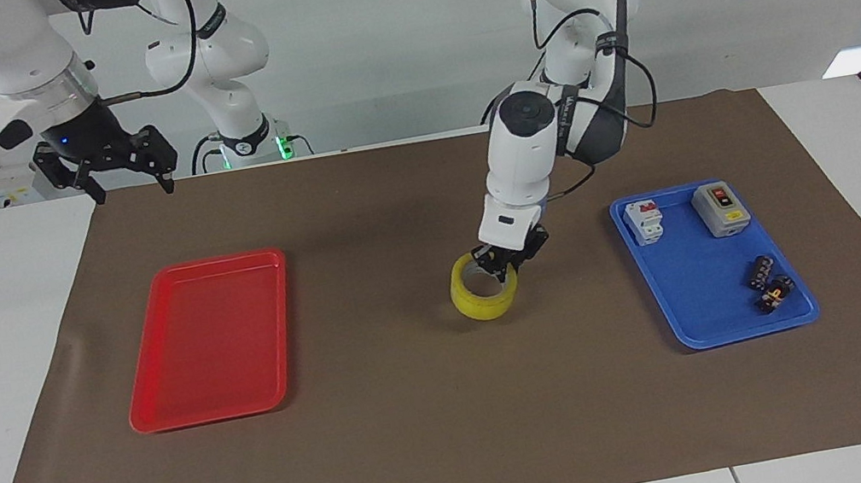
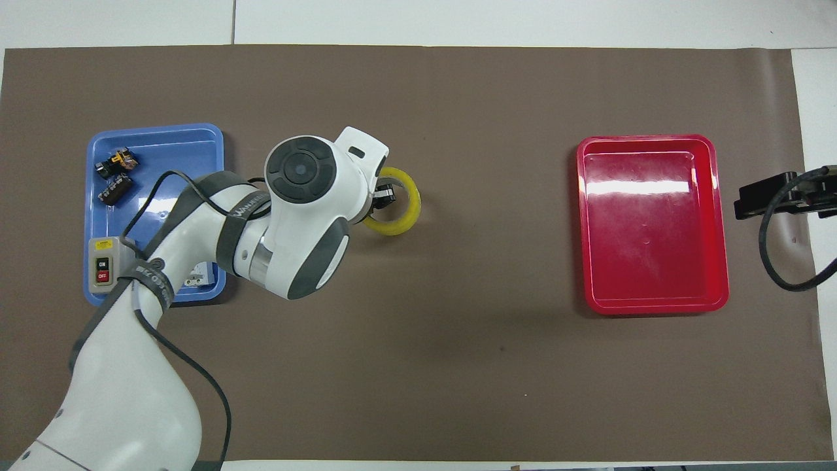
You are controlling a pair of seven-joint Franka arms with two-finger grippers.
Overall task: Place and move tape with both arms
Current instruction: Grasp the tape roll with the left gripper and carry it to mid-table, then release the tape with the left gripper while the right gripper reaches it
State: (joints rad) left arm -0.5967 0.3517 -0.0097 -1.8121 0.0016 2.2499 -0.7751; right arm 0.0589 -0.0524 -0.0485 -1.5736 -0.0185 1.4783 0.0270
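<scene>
The yellow tape roll (image 1: pixel 483 300) hangs from my left gripper (image 1: pixel 504 260), which is shut on its rim. The roll is over the brown mat near the table's middle, between the two trays, at or just above the mat. In the overhead view the tape (image 2: pixel 404 212) shows beside the left arm's wrist, with the gripper (image 2: pixel 384 196) at its rim. My right gripper (image 1: pixel 119 171) is open and waits high over the mat's short edge at the right arm's end; its edge shows in the overhead view (image 2: pixel 771 195).
A red tray (image 1: pixel 212 336) lies toward the right arm's end. A blue tray (image 1: pixel 706 293) toward the left arm's end holds a grey switch box (image 1: pixel 719 209), a white breaker (image 1: pixel 643 221) and small dark parts (image 1: pixel 770 283). A brown mat (image 1: pixel 423 415) covers the table.
</scene>
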